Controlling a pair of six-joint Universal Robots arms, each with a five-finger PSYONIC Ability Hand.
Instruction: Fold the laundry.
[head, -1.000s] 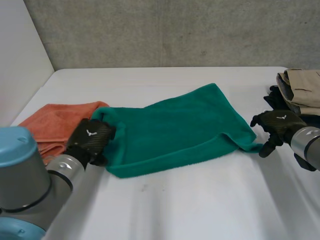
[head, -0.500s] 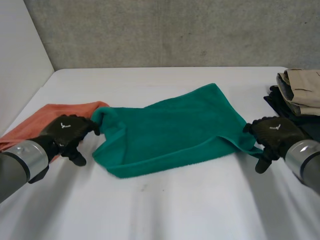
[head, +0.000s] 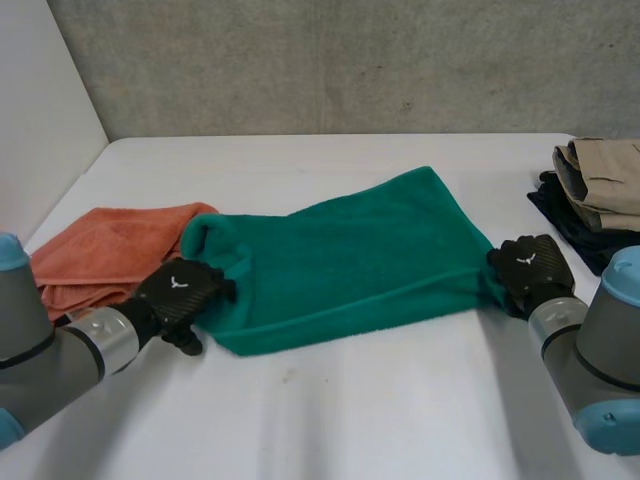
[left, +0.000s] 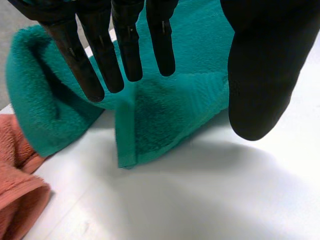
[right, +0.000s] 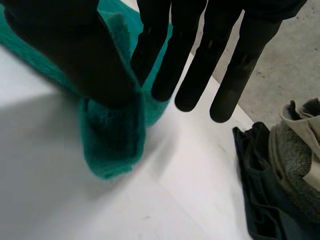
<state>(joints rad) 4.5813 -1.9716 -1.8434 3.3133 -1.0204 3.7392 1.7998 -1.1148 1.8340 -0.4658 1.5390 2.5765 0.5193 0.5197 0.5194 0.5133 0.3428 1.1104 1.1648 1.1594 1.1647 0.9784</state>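
A green terry towel (head: 350, 250) lies spread across the middle of the white bench (head: 350, 420). Its long edges run slantwise from the near-left toward the far-right, and its left end is rolled into a soft hump.

The left hand (head: 185, 295) is at the towel's near-left corner, on the side toward the bench's left edge. In the left wrist view its fingers (left: 127, 45) are straight and spread, well apart from the thumb, so the hand is open. The hemmed corner of the towel (left: 170, 110) lies flat on the bench under the fingertips, and nothing is caught between thumb and fingers.

The right hand (head: 530, 268) is at the towel's near-right corner, toward the bench's right edge. In the right wrist view its thumb (right: 65, 50) lies over the cloth and its fingers are straight. A raised strip of the towel (right: 112, 140) runs up between the thumb and the nearest finger, so the hand appears to pinch that corner. Below the thumb the corner is doubled into a thick fold that rests on the bench.

An orange terry towel (head: 110, 245) lies crumpled near the bench's left edge, its right side touching the green towel's rolled end, just beyond the left hand.

At the bench's right edge, beyond the right hand, a beige folded garment (head: 605, 180) sits on a dark folded garment (head: 565, 215), apart from the green towel.
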